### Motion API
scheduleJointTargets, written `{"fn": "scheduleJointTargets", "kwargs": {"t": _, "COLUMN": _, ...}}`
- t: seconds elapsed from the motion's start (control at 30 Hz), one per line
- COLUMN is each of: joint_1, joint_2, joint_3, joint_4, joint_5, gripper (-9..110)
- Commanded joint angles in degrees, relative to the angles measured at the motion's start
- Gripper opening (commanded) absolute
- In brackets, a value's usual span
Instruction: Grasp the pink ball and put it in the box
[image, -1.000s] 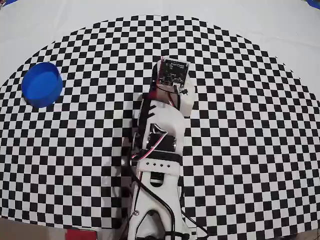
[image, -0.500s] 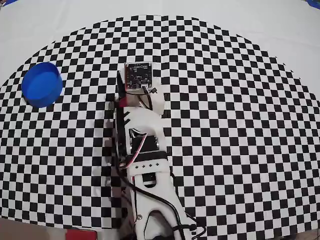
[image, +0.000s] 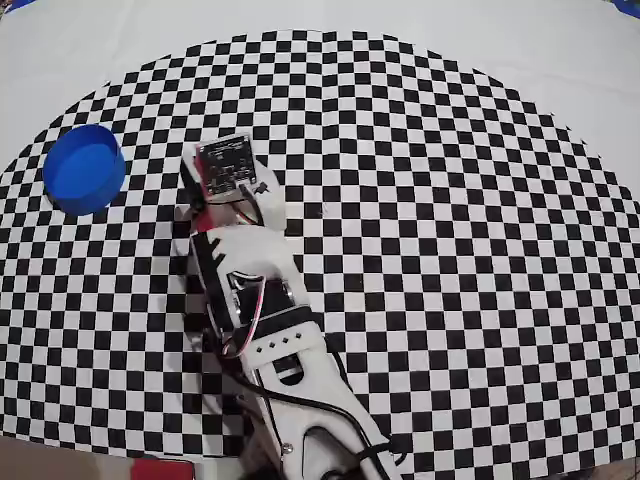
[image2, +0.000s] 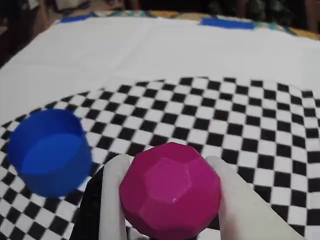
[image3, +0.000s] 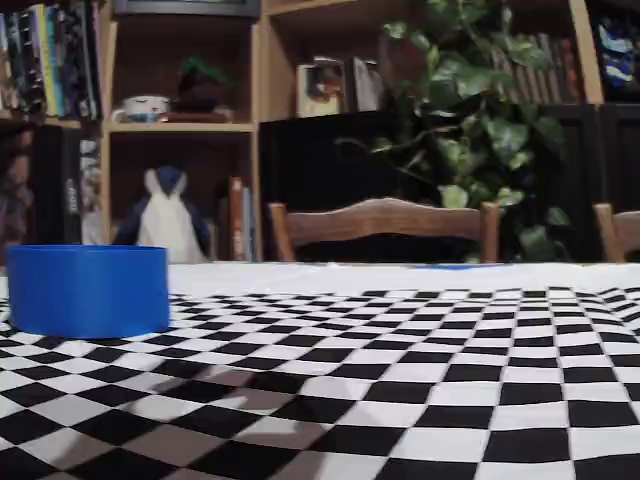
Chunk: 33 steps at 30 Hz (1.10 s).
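Fingers (image2: 112, 200) clamp the pink ball (image2: 170, 190) from both sides, holding it above the checkered desk (image2: 240, 115). In the wrist view, the blue box (image2: 47, 152) stands at left, apart from the ball.

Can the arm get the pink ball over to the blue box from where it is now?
Probably yes. The gripper holds the pink ball between its fingers, and only bare checkered cloth lies between it and the box in the overhead view. Nothing stands in the way.

Overhead straight down, wrist close, fixed table-level, all sharing box (image: 84, 168)
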<state>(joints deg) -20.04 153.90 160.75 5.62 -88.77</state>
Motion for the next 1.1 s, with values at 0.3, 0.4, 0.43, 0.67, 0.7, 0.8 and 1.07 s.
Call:
{"fn": "scheduleJointTargets", "kwargs": {"t": 0.3, "joint_1": -10.81, "joint_2": 6.68, "joint_3": 3.78, "joint_4": -0.18, "joint_5": 0.26, "gripper": 0}}
{"fn": "scheduleJointTargets", "kwargs": {"t": 0.4, "joint_1": -13.1, "joint_2": 7.12, "joint_3": 4.92, "joint_4": -0.18, "joint_5": 0.26, "gripper": 0}}
{"fn": "scheduleJointTargets", "kwargs": {"t": 0.43, "joint_1": -13.71, "joint_2": 7.12, "joint_3": 5.19, "joint_4": -0.18, "joint_5": 0.26, "gripper": 0}}
{"fn": "scheduleJointTargets", "kwargs": {"t": 0.67, "joint_1": -15.29, "joint_2": 5.8, "joint_3": 5.1, "joint_4": -0.35, "joint_5": 0.18, "gripper": 0}}
{"fn": "scheduleJointTargets", "kwargs": {"t": 0.7, "joint_1": -15.38, "joint_2": 5.1, "joint_3": 4.83, "joint_4": -0.35, "joint_5": 0.09, "gripper": 0}}
{"fn": "scheduleJointTargets", "kwargs": {"t": 0.8, "joint_1": -15.64, "joint_2": 1.58, "joint_3": 2.81, "joint_4": -0.35, "joint_5": -0.26, "gripper": 0}}
{"fn": "scheduleJointTargets", "kwargs": {"t": 1.07, "joint_1": -16.79, "joint_2": -10.37, "joint_3": -4.57, "joint_4": -3.43, "joint_5": 0.26, "gripper": 0}}
